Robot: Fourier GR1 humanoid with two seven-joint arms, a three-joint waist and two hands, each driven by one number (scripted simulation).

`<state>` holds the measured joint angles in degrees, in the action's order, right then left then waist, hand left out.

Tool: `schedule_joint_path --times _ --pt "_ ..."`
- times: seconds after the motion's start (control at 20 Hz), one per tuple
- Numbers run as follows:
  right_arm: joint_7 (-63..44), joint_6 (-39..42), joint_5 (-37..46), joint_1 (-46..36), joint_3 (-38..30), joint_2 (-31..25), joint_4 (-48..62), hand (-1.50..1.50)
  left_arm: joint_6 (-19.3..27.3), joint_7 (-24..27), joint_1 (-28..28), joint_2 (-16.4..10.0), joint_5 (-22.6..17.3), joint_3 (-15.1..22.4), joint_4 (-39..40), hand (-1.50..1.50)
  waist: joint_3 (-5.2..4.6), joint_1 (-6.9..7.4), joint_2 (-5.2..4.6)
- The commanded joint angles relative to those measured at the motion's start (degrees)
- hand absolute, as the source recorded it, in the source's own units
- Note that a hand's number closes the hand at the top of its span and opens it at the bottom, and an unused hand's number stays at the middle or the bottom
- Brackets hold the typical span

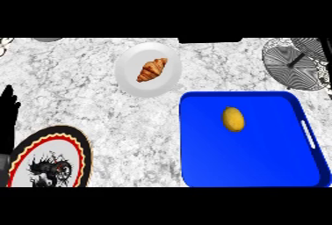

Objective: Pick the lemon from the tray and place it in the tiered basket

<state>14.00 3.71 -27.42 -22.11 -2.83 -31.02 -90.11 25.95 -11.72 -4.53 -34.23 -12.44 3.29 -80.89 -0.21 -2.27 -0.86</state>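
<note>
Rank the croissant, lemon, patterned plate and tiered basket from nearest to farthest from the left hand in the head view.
From the left hand at the left edge:
1. Patterned plate, lower left.
2. Croissant, upper middle.
3. Lemon, in the tray, right.
4. Tiered basket, top right.

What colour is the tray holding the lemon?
The tray is bright blue, clearest in the head view.
</note>
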Motion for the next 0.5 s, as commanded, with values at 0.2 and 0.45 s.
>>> schedule_joint_path --times 0.2,0.45 --pt "-5.5 -21.0 14.0 7.9 -6.1 -2.9 1.9 1.50 -1.9 5.5 5.4 9.6 0.5 7.6 -1.8 0.00 -0.07 0.11 1.19" --pt "-11.1 -41.7 12.1 14.7 -17.6 6.2 9.8 -1.50 -2.3 6.3 6.9 12.7 -0.2 9.7 -1.4 0.00 0.10 -3.35 1.28"
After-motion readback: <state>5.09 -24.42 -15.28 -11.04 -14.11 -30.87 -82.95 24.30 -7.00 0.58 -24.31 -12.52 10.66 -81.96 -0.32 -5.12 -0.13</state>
